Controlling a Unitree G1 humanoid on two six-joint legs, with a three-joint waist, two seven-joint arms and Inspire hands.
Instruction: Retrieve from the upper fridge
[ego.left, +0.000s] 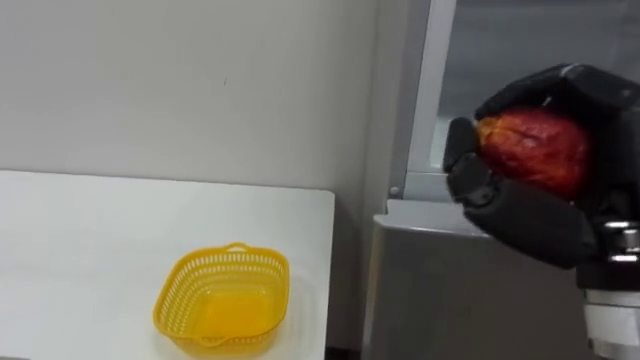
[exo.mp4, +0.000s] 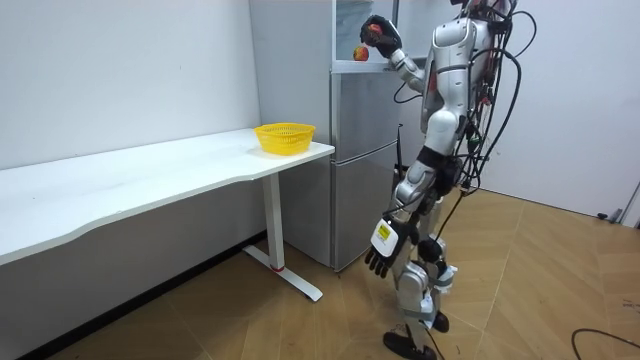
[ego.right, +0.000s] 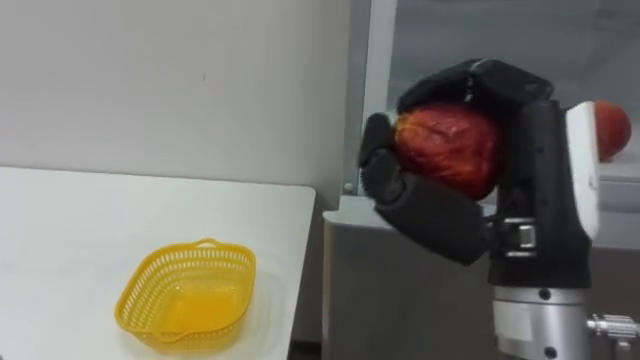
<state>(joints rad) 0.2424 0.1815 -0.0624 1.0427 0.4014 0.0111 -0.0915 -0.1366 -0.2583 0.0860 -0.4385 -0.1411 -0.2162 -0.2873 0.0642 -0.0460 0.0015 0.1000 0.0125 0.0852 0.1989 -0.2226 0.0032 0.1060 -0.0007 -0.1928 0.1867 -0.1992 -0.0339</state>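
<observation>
The humanoid robot stood on the wood-pattern floor (exo.mp4: 540, 290) in front of a tall silver-grey fridge (exo.mp4: 355, 160), facing it, with its right arm raised to the level of the upper compartment (exo.mp4: 350, 30). The black right hand (ego.right: 440, 220) was curled round a round, red apple with yellow-orange streaks (ego.right: 450, 145). Its fingers arched over the top of the fruit, and the thumb pressed in from the side nearest the wall. The apple was held clear in the air, in front of the pale grey frame of the upper compartment and above the closed lower door.

A second red-and-yellow fruit (ego.right: 612, 128) sat behind the hand, on the ledge at the foot of the upper compartment, and was partly hidden by the back of the hand.

To the robot's left, a long white surface (ego.left: 100, 230) on a white leg ran along the plain white wall (ego.left: 180, 80) and ended just beside the fridge. A yellow plastic basket of open lattice with a wavy rim (ego.left: 180, 290) stood upright near that end of the surface, with nothing in it, well apart from the raised hand and lower than it.

In the room view the left hand (exo.mp4: 383, 245) hung beside the robot's thigh with its fingers relaxed and pointing at the floor, holding nothing.
</observation>
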